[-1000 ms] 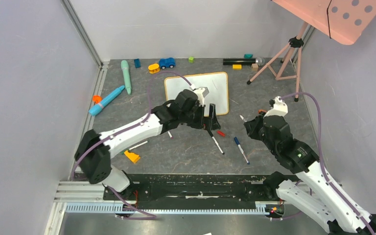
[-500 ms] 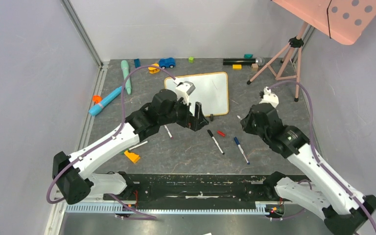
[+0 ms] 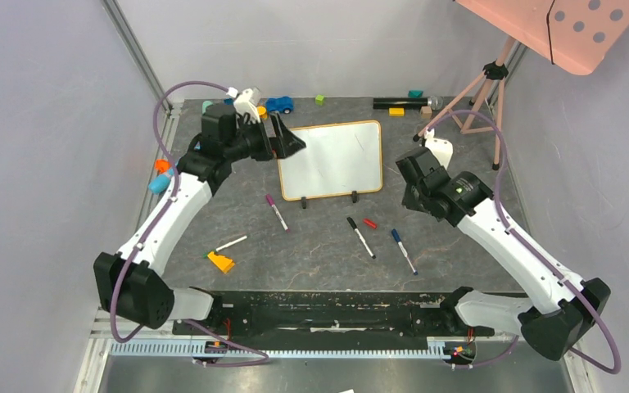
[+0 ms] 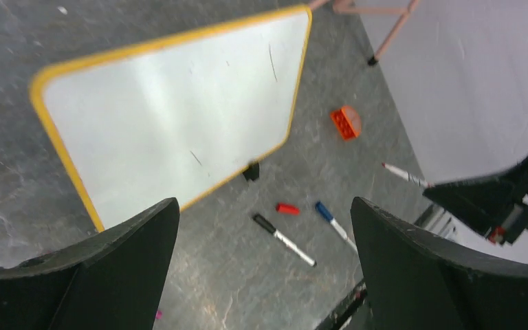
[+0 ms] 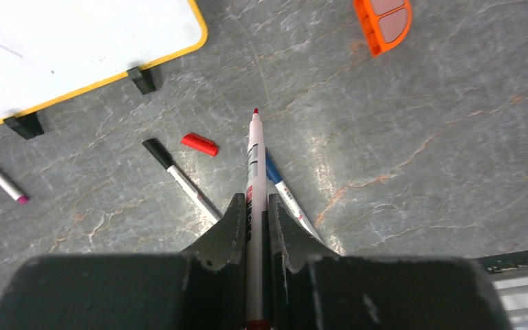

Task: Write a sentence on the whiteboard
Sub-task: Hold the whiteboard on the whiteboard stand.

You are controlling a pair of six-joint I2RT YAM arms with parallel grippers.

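Whiteboard [image 3: 332,160], white with orange wooden frame, sits blank on the desk [image 3: 311,246]; right pincer [image 5: 253,203] clamps a red-tipped white marker [image 5: 253,161], ready to write; left pincer [image 4: 265,206] gapes by its far-left corner, moving up and away from it.

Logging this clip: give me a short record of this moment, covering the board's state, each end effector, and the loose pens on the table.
whiteboard: propped up at a tilt, blank apart from faint stray marks
sentence: none written yet
left end effector: open, empty, at the board's left edge
right end effector: shut on red marker, uncapped, tip off the board
red cap: loose near black marker
other loose pens: blue marker, purple marker
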